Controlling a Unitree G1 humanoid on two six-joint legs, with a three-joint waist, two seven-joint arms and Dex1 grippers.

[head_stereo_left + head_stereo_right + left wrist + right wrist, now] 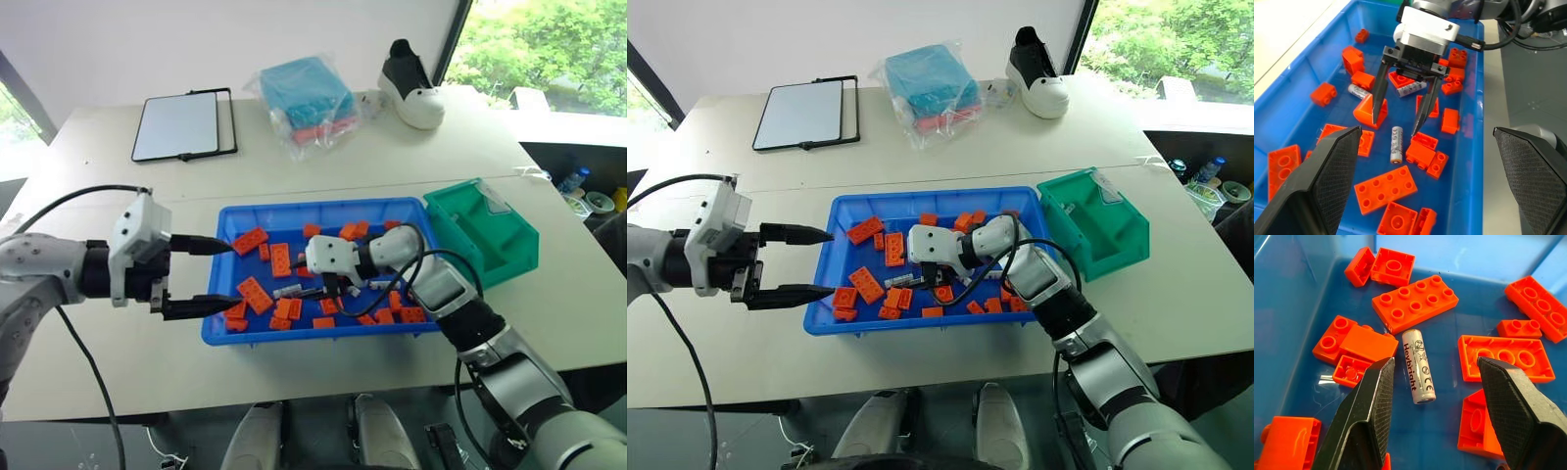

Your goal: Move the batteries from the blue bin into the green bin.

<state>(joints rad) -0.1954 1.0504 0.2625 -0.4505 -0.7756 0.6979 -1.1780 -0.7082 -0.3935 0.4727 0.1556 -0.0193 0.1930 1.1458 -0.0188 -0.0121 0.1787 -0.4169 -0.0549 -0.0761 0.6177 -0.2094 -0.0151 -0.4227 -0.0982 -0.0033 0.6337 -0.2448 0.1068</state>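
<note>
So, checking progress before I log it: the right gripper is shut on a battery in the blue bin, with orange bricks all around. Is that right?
Not quite. The right gripper is open, its fingers either side of a battery that lies loose on the floor of the blue bin; the right wrist view shows it. The orange bricks do lie all around.

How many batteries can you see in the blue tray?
3. One battery lies loose between the right gripper's open fingers. A second lies beside an orange brick, a third under that gripper. Bricks may hide more in the blue tray.
</note>
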